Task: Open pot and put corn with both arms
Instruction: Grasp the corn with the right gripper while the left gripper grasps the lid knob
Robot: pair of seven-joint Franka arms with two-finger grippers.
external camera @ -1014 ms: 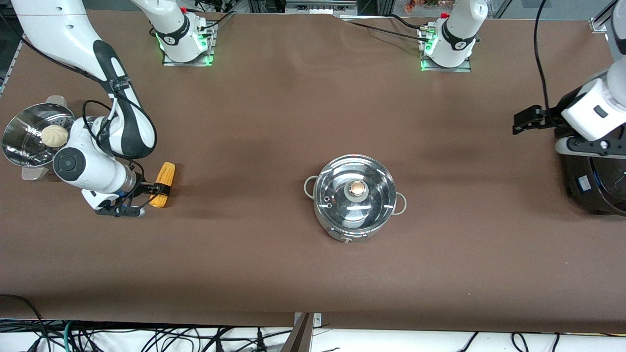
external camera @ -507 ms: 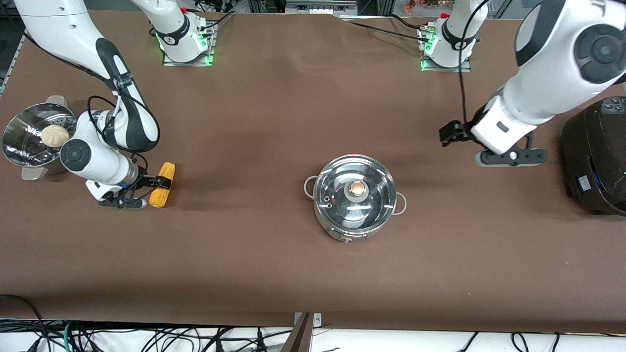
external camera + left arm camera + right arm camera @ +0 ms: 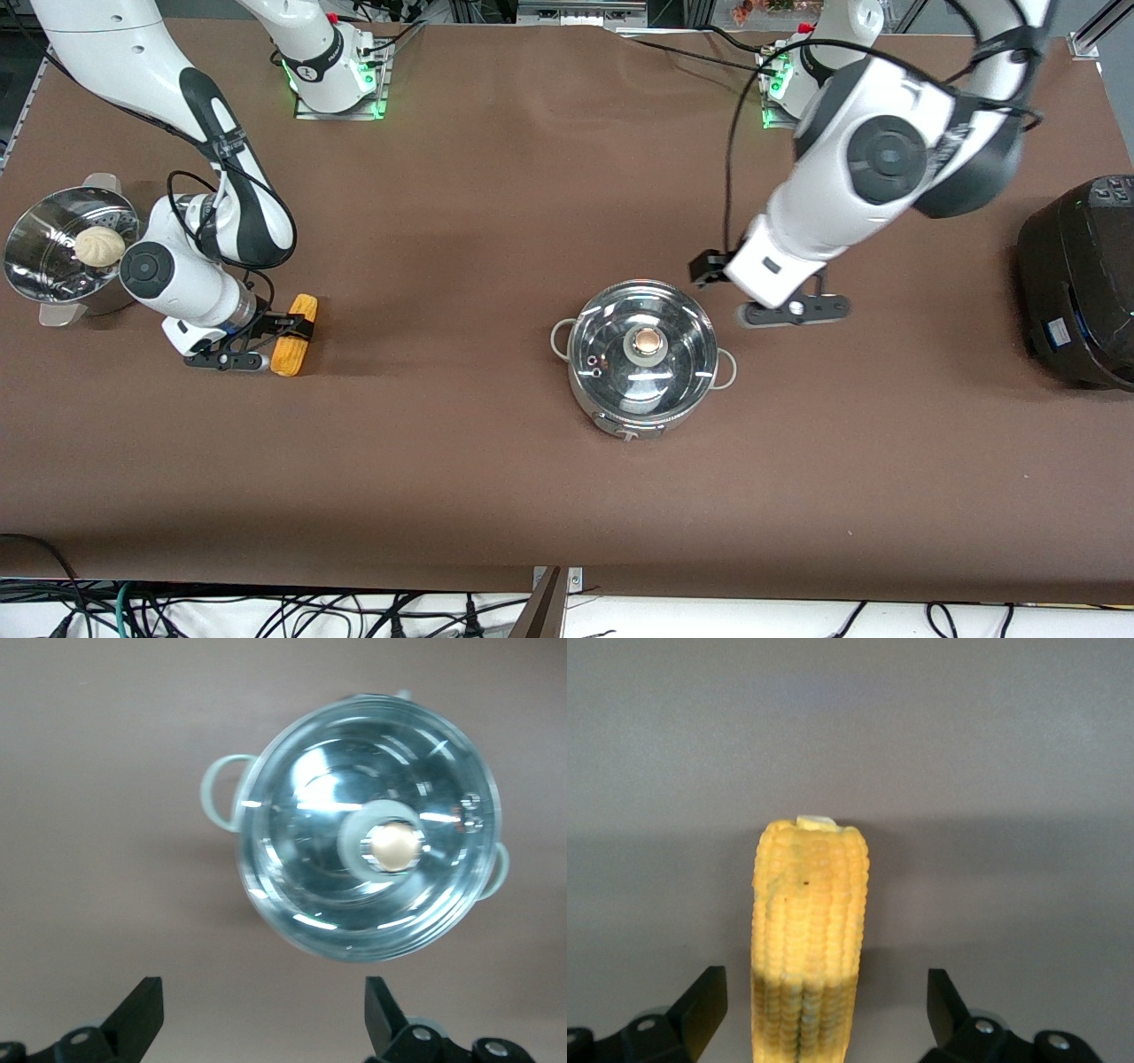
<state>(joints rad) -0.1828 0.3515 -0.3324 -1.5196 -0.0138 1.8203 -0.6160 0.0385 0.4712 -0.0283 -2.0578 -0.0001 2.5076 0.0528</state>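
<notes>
The steel pot (image 3: 642,372) stands mid-table with its glass lid (image 3: 620,328) on and the round knob (image 3: 648,340) in the middle. In the left wrist view the pot (image 3: 292,904) and its knob (image 3: 394,844) show ahead of my left gripper (image 3: 261,997). My left gripper (image 3: 709,268) is open and empty, over bare table just off the pot's rim. The yellow corn (image 3: 290,356) lies on the table toward the right arm's end. My right gripper (image 3: 288,330) is open and straddles the corn (image 3: 808,930), with a gap on each side.
A steel steamer pot (image 3: 40,257) with a white bun (image 3: 97,245) stands at the right arm's end of the table. A big black rice cooker (image 3: 1076,283) stands at the left arm's end. Brown table lies between the corn and the pot.
My left arm has swung from the rice cooker end over to the pot's rim. My right gripper has shifted slightly at the corn and stays open around it.
</notes>
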